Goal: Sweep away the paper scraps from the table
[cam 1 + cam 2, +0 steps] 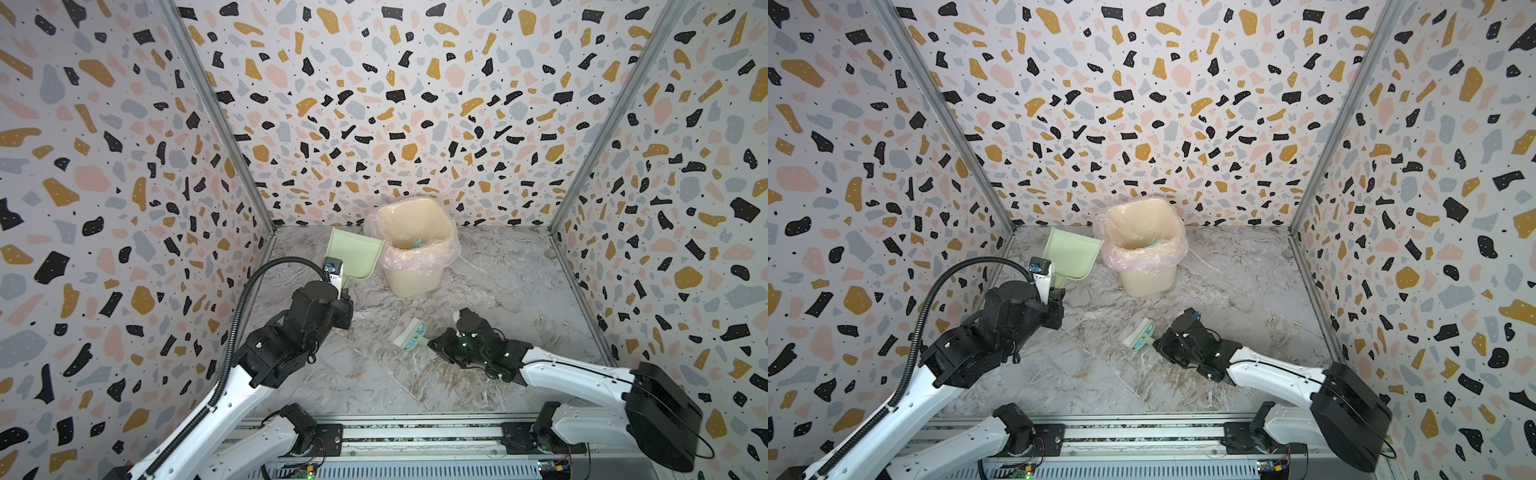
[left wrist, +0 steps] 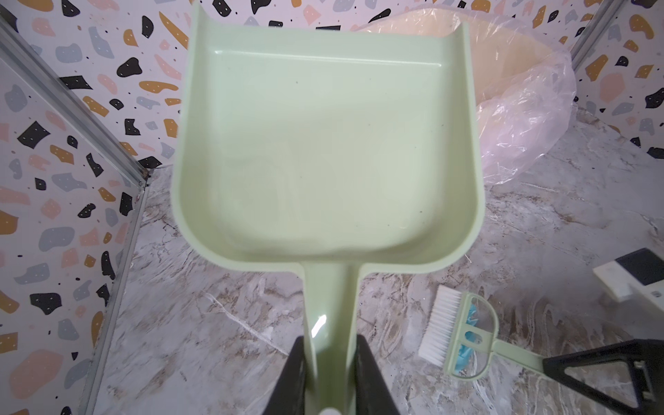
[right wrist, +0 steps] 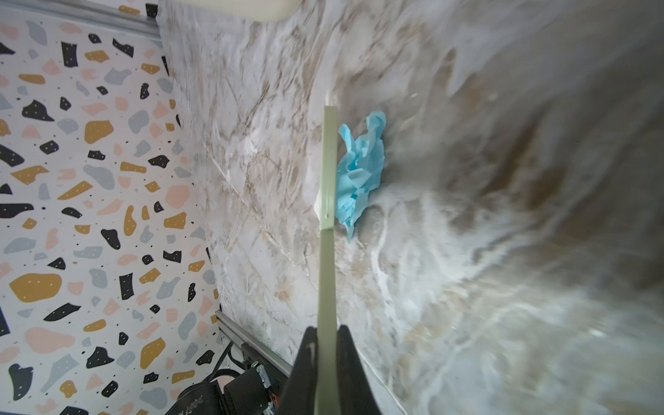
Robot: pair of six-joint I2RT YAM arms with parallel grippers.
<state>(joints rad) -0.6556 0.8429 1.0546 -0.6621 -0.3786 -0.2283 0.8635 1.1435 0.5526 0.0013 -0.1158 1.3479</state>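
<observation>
Right gripper (image 3: 327, 336) clenched the brush (image 3: 330, 161), left gripper (image 2: 330, 345) the dustpan (image 2: 323, 143); blue paper scrap (image 3: 361, 169) judged light, soft, best swept, not pinched.

"What's in shot?"

"Twin machines: the left arm (image 1: 245, 388) and right arm (image 1: 573, 374), glossy white shells broken by boxy black joints."

"Any difference between them?"

"A ribbed black hose (image 1: 286, 259) runs along the left one. The right carries a big rounded black housing (image 1: 665, 411) and pinpoint green lights (image 1: 465, 344) near its wrist. Both end in flat black wedge-shaped fingers (image 3: 305, 370). Small dark screw holes dot the white shells."
</observation>
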